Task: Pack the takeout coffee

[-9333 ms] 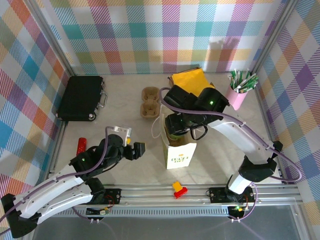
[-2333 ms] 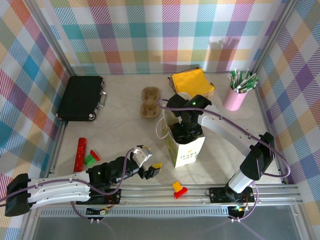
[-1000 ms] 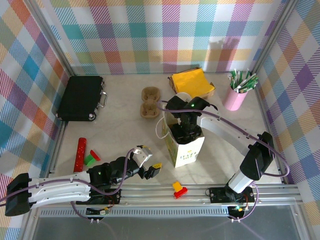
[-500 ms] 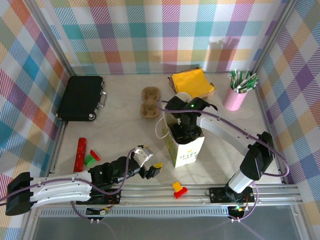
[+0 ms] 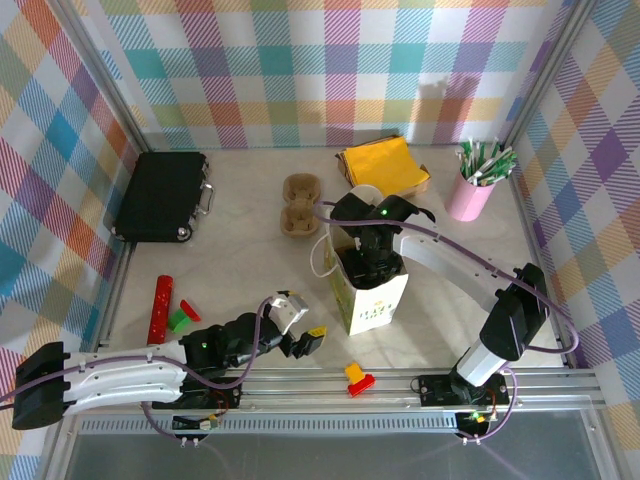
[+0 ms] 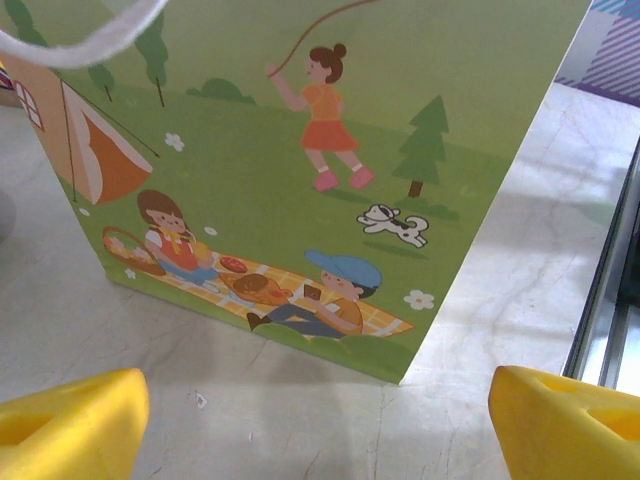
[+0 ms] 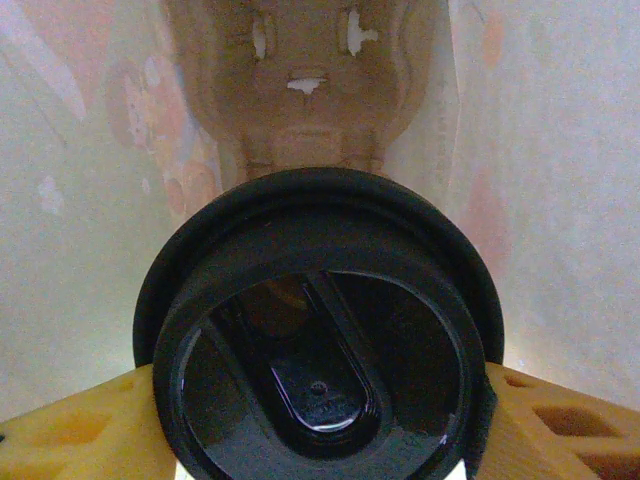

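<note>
Bag walls (image 7: 560, 200) crowd the coffee (image 7: 318, 385), jaws clamping its lid.

Checked cloth in pink, teal, yellow and purple is covering the back wall (image 5: 330, 70), the left wall (image 5: 45, 160) and the right wall (image 5: 595, 190), with bare metal posts (image 5: 102, 80) standing at the two rear corners. A pale, faintly veined tabletop (image 5: 250, 260) is serving as the floor of the enclosure, and a slotted aluminium rail (image 5: 300, 383) is running along its near edge. Light is falling evenly from above, casting only soft grey shadows on the back wall and the tabletop.
</note>
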### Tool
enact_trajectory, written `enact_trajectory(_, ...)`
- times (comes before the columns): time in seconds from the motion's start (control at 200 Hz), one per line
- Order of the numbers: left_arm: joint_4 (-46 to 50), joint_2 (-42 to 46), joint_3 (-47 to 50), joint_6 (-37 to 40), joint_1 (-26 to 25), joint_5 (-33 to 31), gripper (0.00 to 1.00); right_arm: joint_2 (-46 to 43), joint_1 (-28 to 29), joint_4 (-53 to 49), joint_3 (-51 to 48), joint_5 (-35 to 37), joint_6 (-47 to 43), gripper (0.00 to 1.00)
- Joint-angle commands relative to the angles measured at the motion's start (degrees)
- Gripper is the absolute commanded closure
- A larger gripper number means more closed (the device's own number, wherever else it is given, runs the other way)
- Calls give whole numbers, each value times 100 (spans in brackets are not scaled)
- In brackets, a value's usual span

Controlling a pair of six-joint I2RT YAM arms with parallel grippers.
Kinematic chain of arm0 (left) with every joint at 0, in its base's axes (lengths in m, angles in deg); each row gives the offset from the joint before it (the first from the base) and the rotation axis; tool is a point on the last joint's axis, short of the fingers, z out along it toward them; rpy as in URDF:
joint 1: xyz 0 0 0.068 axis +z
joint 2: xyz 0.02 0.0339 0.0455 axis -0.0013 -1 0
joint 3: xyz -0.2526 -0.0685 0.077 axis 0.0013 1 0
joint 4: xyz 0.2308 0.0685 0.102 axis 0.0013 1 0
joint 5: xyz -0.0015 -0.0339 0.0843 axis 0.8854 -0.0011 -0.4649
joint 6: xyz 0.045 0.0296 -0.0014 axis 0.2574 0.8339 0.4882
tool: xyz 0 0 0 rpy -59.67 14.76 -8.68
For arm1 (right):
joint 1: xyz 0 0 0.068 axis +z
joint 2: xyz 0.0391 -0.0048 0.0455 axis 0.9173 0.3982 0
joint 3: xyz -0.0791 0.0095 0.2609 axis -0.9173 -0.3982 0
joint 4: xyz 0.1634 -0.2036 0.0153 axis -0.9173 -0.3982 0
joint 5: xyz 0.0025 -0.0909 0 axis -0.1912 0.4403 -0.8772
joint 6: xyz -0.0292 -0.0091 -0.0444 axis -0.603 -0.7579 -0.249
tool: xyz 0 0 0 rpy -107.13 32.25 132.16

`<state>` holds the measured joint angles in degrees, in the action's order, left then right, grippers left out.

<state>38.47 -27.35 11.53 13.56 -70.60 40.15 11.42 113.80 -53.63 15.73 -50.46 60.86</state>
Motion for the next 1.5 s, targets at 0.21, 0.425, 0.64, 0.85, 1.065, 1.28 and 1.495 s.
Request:
enact_trajectory(0.21,-501,-283,48,29,63,99,12,-53,65,-539,372,-46,101,48)
enact_trajectory(0.425,-713,-588,17,43,63,115,12,6,81,-776,457,-185,121,48)
enact_trajectory(0.64,-832,-762,-13,60,65,126,12,113,82,-894,532,-241,130,48)
enact_trajectory(0.85,-849,-773,1,49,63,121,12,199,81,-905,553,-197,128,48)
enact_trajectory(1.065,-857,-748,28,51,63,104,12,254,81,-869,544,-193,129,48)
enact_trajectory(1.28,-885,-766,30,57,63,91,12,250,81,-819,522,-196,132,48)
enact_trajectory(1.495,-936,-807,30,66,67,62,12,236,81,-793,487,-205,124,48)
